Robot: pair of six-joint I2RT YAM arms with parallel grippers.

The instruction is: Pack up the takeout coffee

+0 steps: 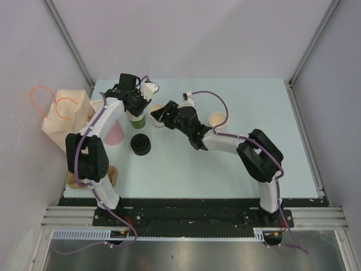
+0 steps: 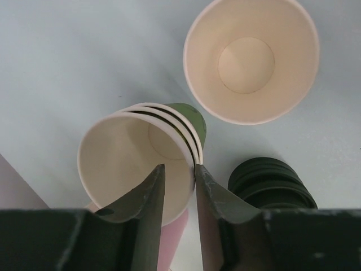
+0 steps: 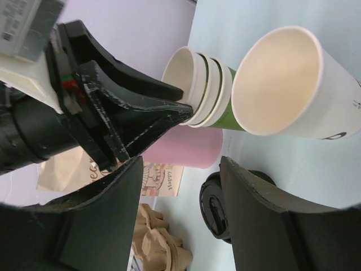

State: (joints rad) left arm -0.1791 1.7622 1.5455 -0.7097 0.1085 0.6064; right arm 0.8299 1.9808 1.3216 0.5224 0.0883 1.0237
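Green-sided paper cups, three nested in one stack, are standing mouth-up at the far left of the pale blue table. From the top view I am watching the left arm reaching forward over them, its left gripper pointing down at their rim. The right arm is bending leftward across the table, its right gripper lying beside a white-sided paper cup, which is also standing upright. A stack of round black plastic lids is sitting nearer the bases, and plain grey walls are enclosing the table.

From the left wrist, the left gripper is closing on the green stack at its rim, one finger inside and one outside. The white-sided cup is opening straight toward this camera.

From the right wrist, the right gripper is standing wide apart, holding nothing, with the white-sided cup beyond its tips and just clear of the green stack.
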